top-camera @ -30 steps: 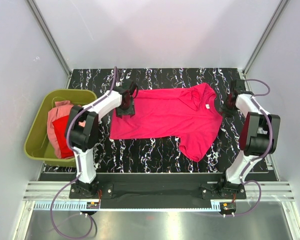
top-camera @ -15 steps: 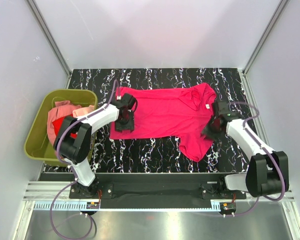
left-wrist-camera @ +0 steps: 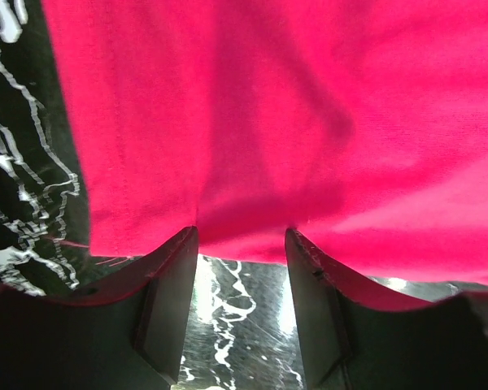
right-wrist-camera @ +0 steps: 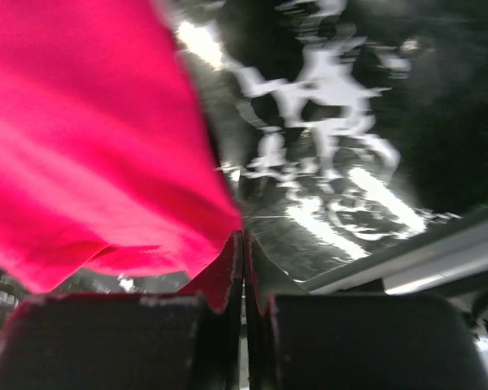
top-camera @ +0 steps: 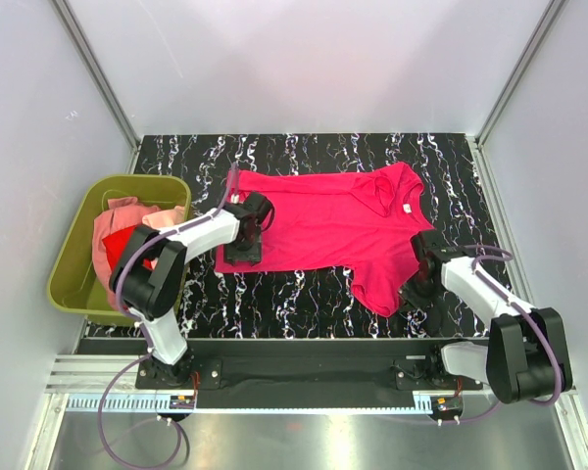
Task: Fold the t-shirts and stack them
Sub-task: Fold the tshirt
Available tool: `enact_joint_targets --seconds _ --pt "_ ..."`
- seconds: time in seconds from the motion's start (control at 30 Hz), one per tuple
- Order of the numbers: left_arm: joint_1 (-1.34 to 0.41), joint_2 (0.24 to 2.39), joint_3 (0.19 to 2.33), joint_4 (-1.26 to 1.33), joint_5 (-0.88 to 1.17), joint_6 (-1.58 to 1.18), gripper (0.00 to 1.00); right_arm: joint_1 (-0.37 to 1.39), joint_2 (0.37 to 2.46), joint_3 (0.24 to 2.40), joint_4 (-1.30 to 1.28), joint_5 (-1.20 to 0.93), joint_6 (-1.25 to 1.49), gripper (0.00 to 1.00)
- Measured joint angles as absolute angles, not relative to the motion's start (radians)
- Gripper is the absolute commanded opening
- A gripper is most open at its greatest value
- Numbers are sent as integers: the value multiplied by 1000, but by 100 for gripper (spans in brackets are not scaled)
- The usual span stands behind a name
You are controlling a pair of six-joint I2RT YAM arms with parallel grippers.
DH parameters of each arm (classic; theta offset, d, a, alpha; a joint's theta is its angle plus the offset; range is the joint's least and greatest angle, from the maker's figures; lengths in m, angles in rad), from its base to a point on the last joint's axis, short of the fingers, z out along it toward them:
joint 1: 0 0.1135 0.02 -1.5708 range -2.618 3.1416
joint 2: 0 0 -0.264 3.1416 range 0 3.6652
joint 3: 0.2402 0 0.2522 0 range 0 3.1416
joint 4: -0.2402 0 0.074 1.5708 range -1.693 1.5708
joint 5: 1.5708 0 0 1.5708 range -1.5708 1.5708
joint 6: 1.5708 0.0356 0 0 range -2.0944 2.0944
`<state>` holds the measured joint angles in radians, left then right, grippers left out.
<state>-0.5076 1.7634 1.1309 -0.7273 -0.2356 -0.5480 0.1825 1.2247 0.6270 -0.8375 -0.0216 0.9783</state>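
A bright magenta-pink t-shirt [top-camera: 323,220] lies spread flat on the black marbled table [top-camera: 294,304], collar to the right. My left gripper [top-camera: 243,245] is open at the shirt's near left hem corner. In the left wrist view the hem [left-wrist-camera: 268,106] meets the tips of the gripper [left-wrist-camera: 240,236], with bare table between the fingers. My right gripper [top-camera: 416,262] is shut low on the table at the shirt's right edge by the near sleeve. In the right wrist view the cloth [right-wrist-camera: 81,138] ends at the closed tips [right-wrist-camera: 244,236]. A pale salmon shirt [top-camera: 113,230] and a red shirt [top-camera: 127,269] lie bunched in the tub.
An olive-green tub [top-camera: 73,289] stands off the table's left edge, beside the left arm. White walls close in the back and sides. A metal rail [right-wrist-camera: 423,260] runs close to the right gripper at the table's edge.
My right arm has moved toward me along the shirt's right edge and come down at the shirt's right side. My left gripper has moved toward me along the shirt's left hem to its near corner.
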Motion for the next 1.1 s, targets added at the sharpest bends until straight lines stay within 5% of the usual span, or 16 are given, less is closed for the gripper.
enact_joint_targets --seconds 0.33,0.6,0.8,1.1 --pt "-530 1758 1160 -787 -318 -546 53 183 1225 746 -1015 112 1044 0" --pt "-529 1736 1229 -752 -181 -539 49 285 1320 855 -873 27 994 0" --pt "-524 1776 1251 -735 -139 -537 49 440 1496 847 -792 20 1011 0" --pt "-521 1808 1206 -758 -247 -549 49 512 1433 740 -809 62 1058 0"
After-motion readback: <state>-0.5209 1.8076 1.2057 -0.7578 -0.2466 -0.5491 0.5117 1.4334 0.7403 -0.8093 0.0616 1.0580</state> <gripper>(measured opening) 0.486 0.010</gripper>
